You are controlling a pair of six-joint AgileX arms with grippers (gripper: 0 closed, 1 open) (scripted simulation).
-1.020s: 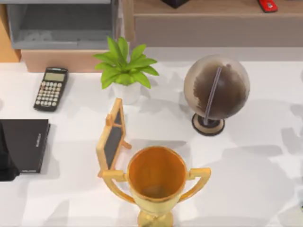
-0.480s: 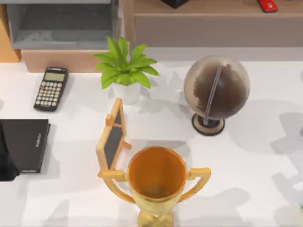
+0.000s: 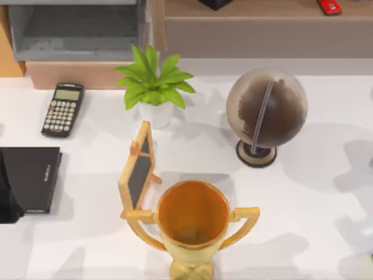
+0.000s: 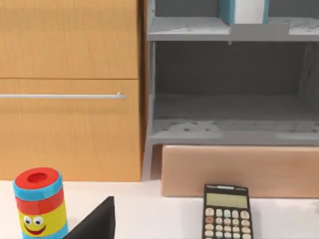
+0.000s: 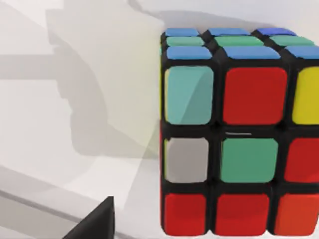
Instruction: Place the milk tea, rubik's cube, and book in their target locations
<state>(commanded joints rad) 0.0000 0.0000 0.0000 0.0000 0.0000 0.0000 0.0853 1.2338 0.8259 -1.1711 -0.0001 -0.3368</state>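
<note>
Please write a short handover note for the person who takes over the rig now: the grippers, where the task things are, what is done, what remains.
Grippers: whether either is open or shut cannot be told.
Rubik's cube: close in the right wrist view, resting on the white table, not held.
Book: light-blue, upright on the grey shelf's upper level in the left wrist view; looks placed.
Milk tea: location unknown.
Left: probably cube first, then find the milk tea.
</note>
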